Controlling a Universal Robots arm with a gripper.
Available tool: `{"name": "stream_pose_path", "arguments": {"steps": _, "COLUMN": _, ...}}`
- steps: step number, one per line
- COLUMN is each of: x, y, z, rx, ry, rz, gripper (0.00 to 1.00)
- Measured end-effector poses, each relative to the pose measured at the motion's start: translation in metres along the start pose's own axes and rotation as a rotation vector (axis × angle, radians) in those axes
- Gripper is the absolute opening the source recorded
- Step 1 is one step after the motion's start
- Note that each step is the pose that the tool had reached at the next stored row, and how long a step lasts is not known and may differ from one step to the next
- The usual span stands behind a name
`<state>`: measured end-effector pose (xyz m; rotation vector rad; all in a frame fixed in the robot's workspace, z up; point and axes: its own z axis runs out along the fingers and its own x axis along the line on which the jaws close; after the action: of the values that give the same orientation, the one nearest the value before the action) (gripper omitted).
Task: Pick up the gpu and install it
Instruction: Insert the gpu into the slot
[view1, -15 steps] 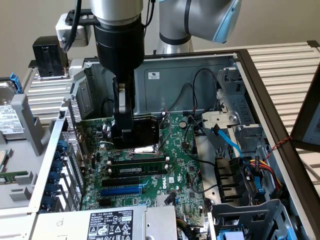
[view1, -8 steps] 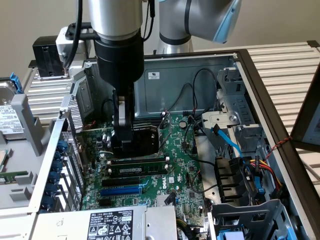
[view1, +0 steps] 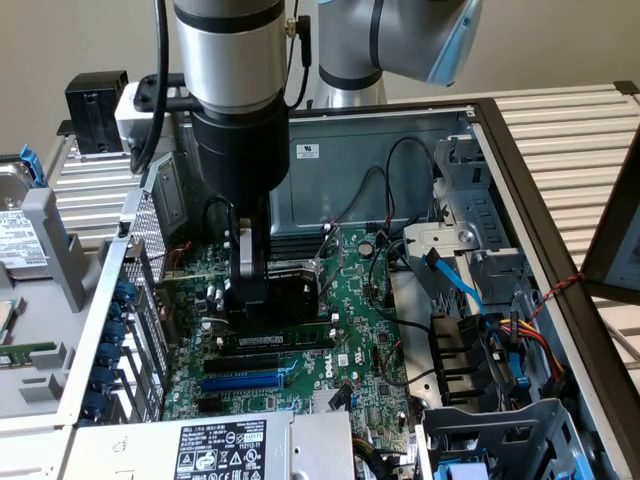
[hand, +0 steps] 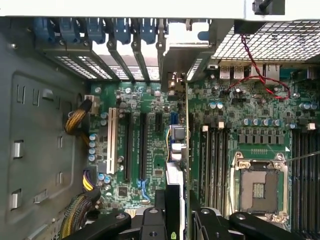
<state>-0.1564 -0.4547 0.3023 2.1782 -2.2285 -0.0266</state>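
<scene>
hand (view1: 247, 300): you see it pinching the gpu (view1: 293, 290) | gpu: upright on edge, at motherboard (view1: 365, 300) slots | place: open PC case (view1: 400, 150)

Green motherboard (view1: 365, 300), black shroud on the gpu (view1: 295, 292), a blue slot (view1: 240, 381), red wire (hand: 258, 75), pale perforated mesh (hand: 270, 42).

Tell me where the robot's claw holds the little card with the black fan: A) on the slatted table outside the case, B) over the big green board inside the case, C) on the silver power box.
B: the gripper grips the gpu low over the motherboard, within the open case.
</scene>
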Motion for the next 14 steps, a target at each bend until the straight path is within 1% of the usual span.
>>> {"name": "stream_pose_path", "arguments": {"steps": 1, "x": 0.000, "y": 0.0000, "z": 0.0007, "rx": -0.0002, "ry": -0.0111, "rz": 0.000, "gripper": 0.27}}
{"name": "stream_pose_path", "arguments": {"steps": 2, "x": 0.000, "y": 0.0000, "z": 0.0015, "rx": -0.0004, "ry": -0.0194, "rz": -0.001, "gripper": 0.27}}
{"name": "stream_pose_path", "arguments": {"steps": 3, "x": 0.000, "y": 0.0001, "z": 0.0031, "rx": -0.0003, "ry": -0.0220, "rz": -0.001, "gripper": 0.27}}
{"name": "stream_pose_path", "arguments": {"steps": 7, "x": 0.001, "y": 0.0003, "z": 0.0094, "rx": -0.0011, "ry": -0.0221, "rz": -0.001, "gripper": 0.27}}
{"name": "stream_pose_path", "arguments": {"steps": 10, "x": 0.002, "y": 0.0010, "z": 0.0147, "rx": -0.0042, "ry": -0.0222, "rz": -0.001, "gripper": 0.27}}
{"name": "stream_pose_path", "arguments": {"steps": 14, "x": 0.002, "y": 0.0044, "z": 0.0179, "rx": -0.0091, "ry": -0.0225, "rz": -0.001, "gripper": 0.27}}
